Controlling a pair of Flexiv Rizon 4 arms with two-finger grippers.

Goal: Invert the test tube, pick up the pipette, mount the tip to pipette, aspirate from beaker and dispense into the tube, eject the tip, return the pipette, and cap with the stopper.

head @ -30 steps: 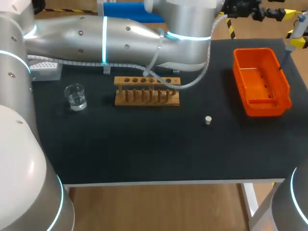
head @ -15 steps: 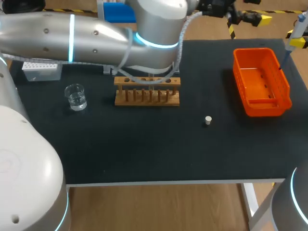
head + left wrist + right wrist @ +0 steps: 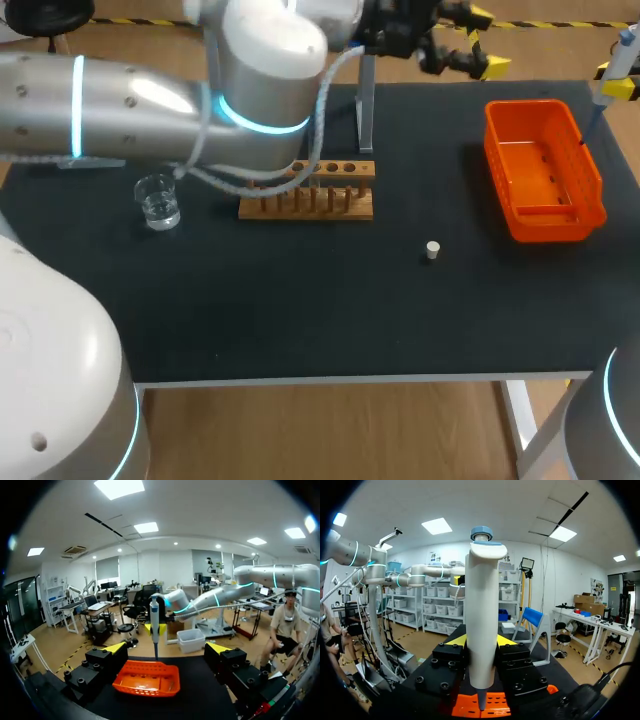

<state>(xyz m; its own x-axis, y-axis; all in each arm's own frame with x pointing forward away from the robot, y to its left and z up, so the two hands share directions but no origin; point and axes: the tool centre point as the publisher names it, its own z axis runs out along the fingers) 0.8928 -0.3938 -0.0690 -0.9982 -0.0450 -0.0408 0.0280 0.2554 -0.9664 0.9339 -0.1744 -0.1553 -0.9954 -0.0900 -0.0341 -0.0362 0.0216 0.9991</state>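
Observation:
My right gripper (image 3: 480, 641) is shut on the white pipette (image 3: 482, 615), held upright above the orange bin (image 3: 492, 705). In the head view the pipette (image 3: 622, 50) hangs at the table's far right corner, over the orange bin (image 3: 545, 170). My left gripper (image 3: 487, 40) stands open and empty above the table's back edge, facing the bin. From the left wrist, the open gripper (image 3: 166, 648) looks at the orange bin (image 3: 147, 678) and the pipette (image 3: 155, 620) beyond it. The wooden rack (image 3: 307, 190), glass beaker (image 3: 158, 200) and small stopper (image 3: 432, 250) rest on the black table. I cannot make out the test tube.
A grey upright post (image 3: 365, 100) stands behind the rack. My left arm (image 3: 150, 100) spans the table's back left and covers what lies under it. Black table surface (image 3: 300, 300) lies in front of the rack and around the stopper.
My left arm has swung to the left from over the rack, and its gripper now shows at the back edge, fingers wider apart. The right gripper and pipette have not moved.

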